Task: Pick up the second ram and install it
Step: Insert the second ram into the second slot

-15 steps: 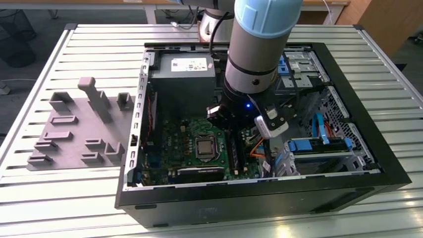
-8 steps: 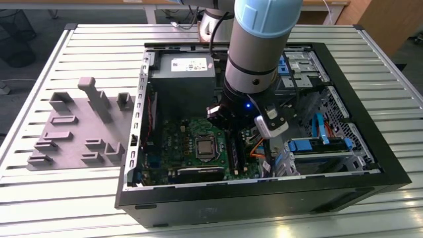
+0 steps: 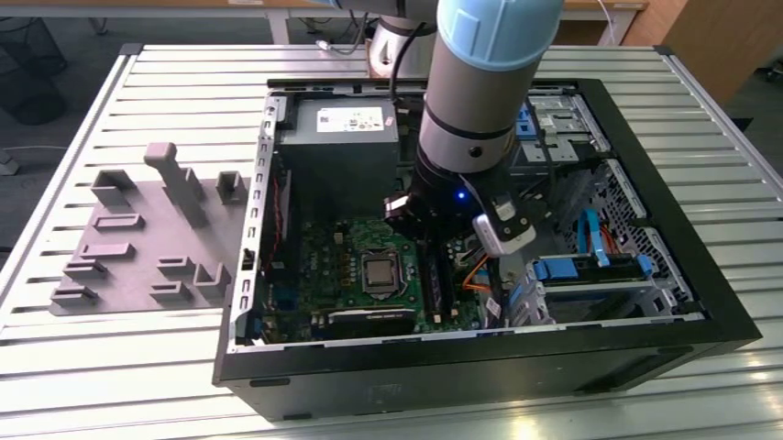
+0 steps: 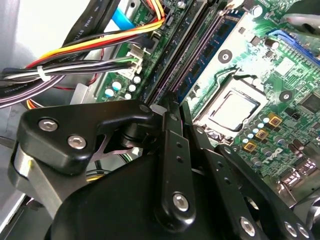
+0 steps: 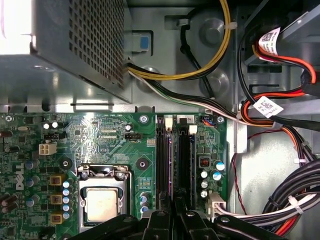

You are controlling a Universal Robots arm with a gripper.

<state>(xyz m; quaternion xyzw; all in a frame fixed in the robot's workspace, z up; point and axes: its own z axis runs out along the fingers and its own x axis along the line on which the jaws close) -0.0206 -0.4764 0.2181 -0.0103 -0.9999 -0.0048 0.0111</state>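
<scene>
Down inside the open computer case [image 3: 685, 302], the arm [image 3: 483, 101] has its jaws [image 4: 172, 107] lowered over the black memory slots [image 5: 172, 165] on the motherboard [image 5: 100, 140]. In the second wrist view the jaws stand nearly together over a slot, their tips meeting at the near end of the slot row. The second ram [image 4: 212, 42], a blue-green stick with dark chips, stands on edge in a slot just ahead of the tips, running away from them between the black slot rails. Whether the fingertips actually touch its edge I cannot tell, as the black linkage covers that end.

Room is tight. On one side of the slots sits the processor socket [image 5: 102, 200] with its metal frame, close beside the rails. On the other side, a bundle of black, yellow, orange and red cables [image 4: 80, 55] crosses near the slot ends and plugs into a white connector [image 4: 135, 62]. In the first wrist view the grey power supply [image 5: 75, 45] hangs over the board's edge beyond the slots, with more cables [image 5: 280, 105] looping along the case wall.

In the exterior view the case lies on a slatted metal table [image 3: 110, 367], walls rising all round the arm. Blue drive clips [image 3: 575, 270] lie toward the exterior view's right, and a grey fixture tray [image 3: 135, 238] sits well apart on the left.
</scene>
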